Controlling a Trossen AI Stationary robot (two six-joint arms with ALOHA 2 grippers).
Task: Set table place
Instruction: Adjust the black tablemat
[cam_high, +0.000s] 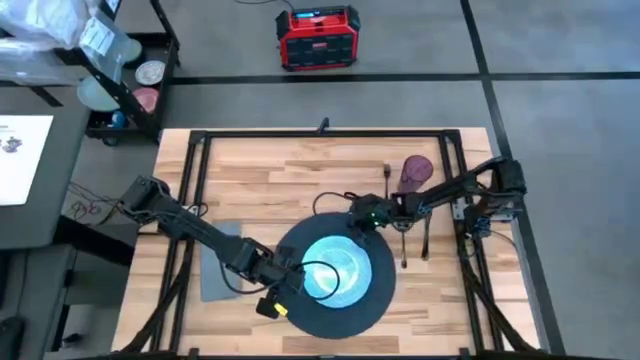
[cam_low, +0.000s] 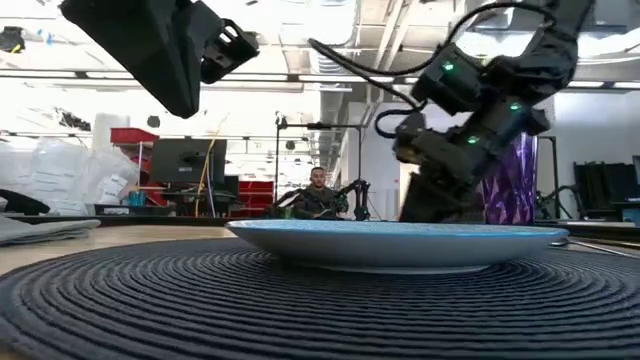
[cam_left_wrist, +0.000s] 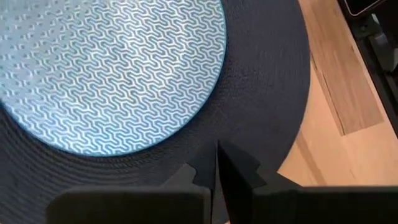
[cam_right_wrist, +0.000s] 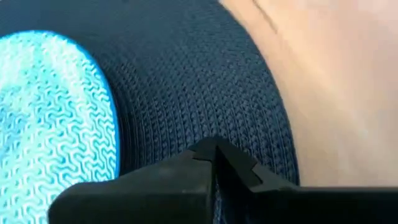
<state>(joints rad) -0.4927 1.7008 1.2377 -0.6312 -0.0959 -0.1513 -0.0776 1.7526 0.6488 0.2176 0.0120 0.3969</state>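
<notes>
The teal patterned plate (cam_high: 338, 265) (cam_low: 400, 240) lies flat in the middle of the dark round mat (cam_high: 380, 295) (cam_low: 300, 310) on the wooden table (cam_high: 270, 190). My left gripper (cam_high: 293, 273) (cam_left_wrist: 217, 163) is shut. It hovers above the mat's left part, beside the plate's rim (cam_left_wrist: 186, 118), and holds nothing. My right gripper (cam_high: 358, 215) (cam_right_wrist: 216, 152) is also shut. It is low over the mat's far right edge (cam_right_wrist: 249, 93), behind the plate in the low view (cam_low: 430, 205). My right gripper's shut fingertips are close to the mat's far right part (cam_right_wrist: 205, 112), pointing down at a slant from the table's right. The plate hides the tips in the low view, so I cannot tell whether they touch the mat. My left gripper touches nothing.
A grey napkin (cam_high: 218, 265) lies left of the mat under my left arm. The purple cup (cam_high: 415, 172) stands at the far right. Metal cutlery pieces (cam_high: 404, 240) (cam_high: 426, 232) lie right of the mat, and another (cam_high: 387, 182) lies farther back. Bare wood lies along the far side.
</notes>
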